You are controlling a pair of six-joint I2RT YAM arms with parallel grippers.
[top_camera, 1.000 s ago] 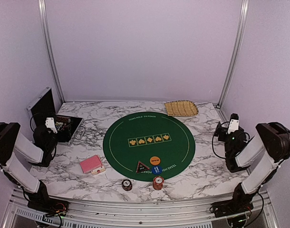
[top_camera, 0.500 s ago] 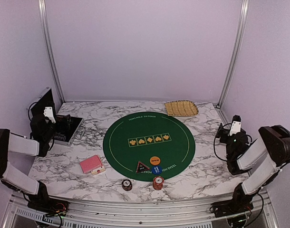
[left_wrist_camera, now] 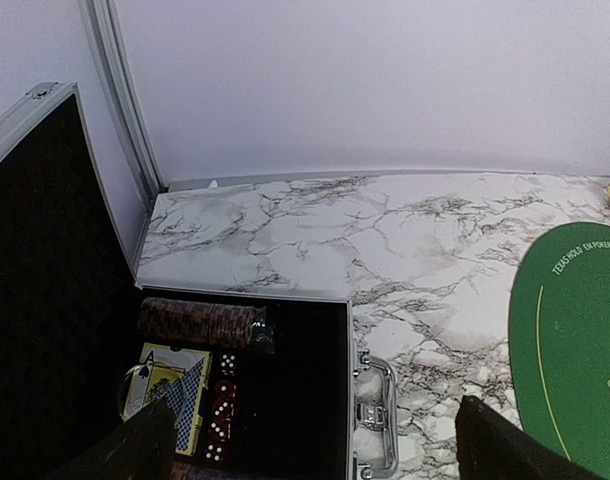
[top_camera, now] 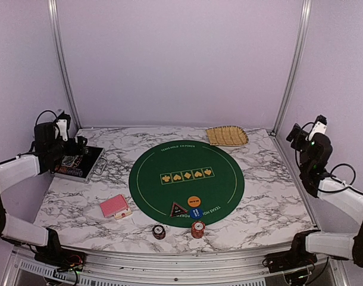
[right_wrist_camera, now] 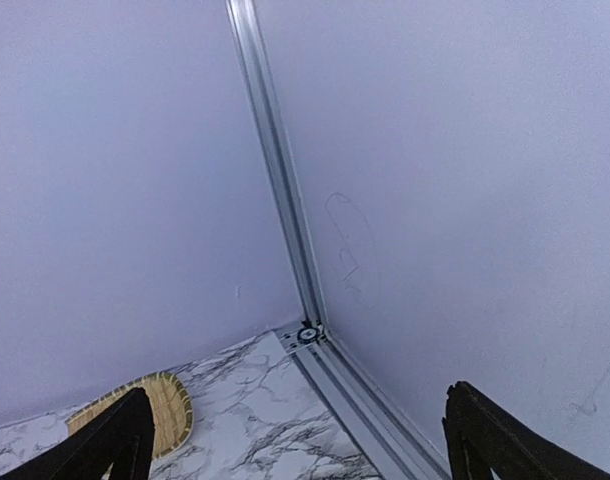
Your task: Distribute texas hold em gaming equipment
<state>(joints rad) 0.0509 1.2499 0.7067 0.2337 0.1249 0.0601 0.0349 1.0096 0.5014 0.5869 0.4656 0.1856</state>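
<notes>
A red-backed deck of playing cards (top_camera: 115,207) lies on the marble left of the green mat. A dark striped chip stack (top_camera: 159,231) and a red-and-white chip stack (top_camera: 197,229) stand near the front edge. The orange button (top_camera: 194,201), blue button (top_camera: 195,211) and black-triangle button (top_camera: 178,210) sit on the mat's near side. My left gripper (top_camera: 80,143) (left_wrist_camera: 315,455) hovers open over the open case, holding nothing. My right gripper (top_camera: 294,135) (right_wrist_camera: 300,450) hangs open high at the right wall, far from all of them.
The round green mat (top_camera: 186,156) fills the table's middle. The open metal case (left_wrist_camera: 347,330) at the left holds a row of chips (left_wrist_camera: 205,323), a blue card box (left_wrist_camera: 175,385) and red dice (left_wrist_camera: 222,405). A tan woven tray (top_camera: 227,136) (right_wrist_camera: 135,410) lies at the back right.
Both arms have risen. The left gripper moved back and up above the case. The right gripper swung up toward the back right corner. Nothing on the table moved.
</notes>
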